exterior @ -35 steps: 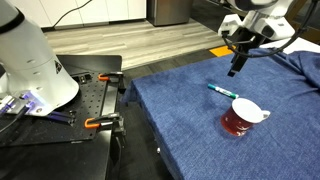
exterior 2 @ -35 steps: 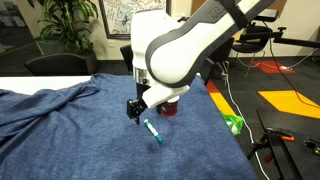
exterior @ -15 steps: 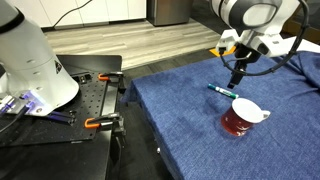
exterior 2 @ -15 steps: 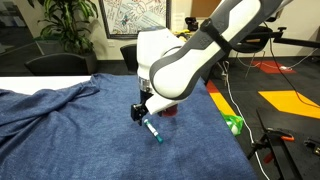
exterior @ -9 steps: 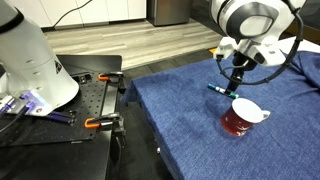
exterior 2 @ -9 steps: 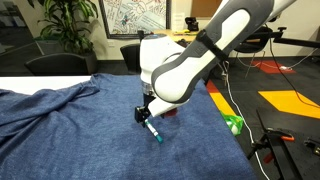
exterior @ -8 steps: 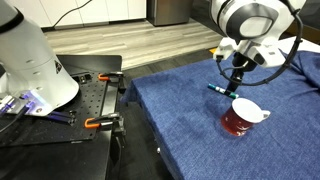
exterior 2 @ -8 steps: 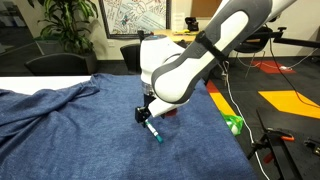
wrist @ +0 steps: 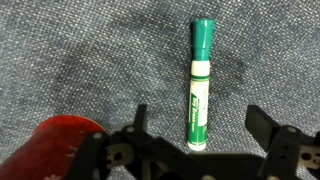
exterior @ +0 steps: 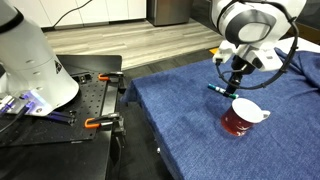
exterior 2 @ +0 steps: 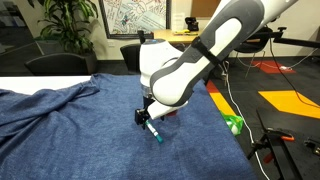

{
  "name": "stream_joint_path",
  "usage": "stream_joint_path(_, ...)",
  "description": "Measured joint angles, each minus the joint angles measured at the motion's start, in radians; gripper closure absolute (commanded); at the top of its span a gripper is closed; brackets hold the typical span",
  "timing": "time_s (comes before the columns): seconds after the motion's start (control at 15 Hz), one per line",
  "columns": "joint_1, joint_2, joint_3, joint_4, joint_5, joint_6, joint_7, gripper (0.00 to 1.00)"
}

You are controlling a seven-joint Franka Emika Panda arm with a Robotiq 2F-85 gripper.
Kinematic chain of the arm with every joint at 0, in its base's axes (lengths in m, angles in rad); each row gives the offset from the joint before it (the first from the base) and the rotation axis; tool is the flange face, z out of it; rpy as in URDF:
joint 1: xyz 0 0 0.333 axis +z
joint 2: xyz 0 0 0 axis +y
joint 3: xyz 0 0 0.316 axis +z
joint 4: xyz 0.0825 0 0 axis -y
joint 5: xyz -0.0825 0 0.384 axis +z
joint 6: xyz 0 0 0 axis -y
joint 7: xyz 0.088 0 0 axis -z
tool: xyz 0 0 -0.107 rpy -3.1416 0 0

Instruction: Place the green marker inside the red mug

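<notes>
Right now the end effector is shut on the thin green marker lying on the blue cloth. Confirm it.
Not shut: the end effector is open. The wrist view shows its fingers apart on either side of the thin green marker, which lies on the blue cloth.

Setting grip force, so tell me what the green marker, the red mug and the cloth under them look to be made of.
The green marker is probably plastic: smooth, slight sheen, printed white label. The red mug is likely glazed ceramic: glossy dark red wall, white inside. The blue cloth looks like woven fabric: matte, speckled weave.
</notes>
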Motion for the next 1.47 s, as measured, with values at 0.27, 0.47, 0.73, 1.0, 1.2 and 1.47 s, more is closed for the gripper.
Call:
stream_joint_path(0.27, 0.0, 0.018, 0.001, 0.017, 0.001, 0.0, -0.001, 0.31)
stream_joint_path(0.47, -0.001, 0.03, 0.001, 0.03, 0.002, 0.0, -0.009, 0.54)
stream_joint_path(0.73, -0.002, 0.043, 0.001, 0.045, 0.003, -0.002, -0.017, 0.85)
stream_joint_path(1.0, -0.003, 0.056, 0.001, 0.064, 0.004, -0.007, -0.018, 0.95)
stream_joint_path(1.2, -0.003, 0.062, 0.001, 0.077, 0.004, -0.016, -0.018, 0.95)
stream_joint_path(1.47, 0.002, 0.061, -0.001, 0.082, 0.004, -0.021, -0.018, 0.95)
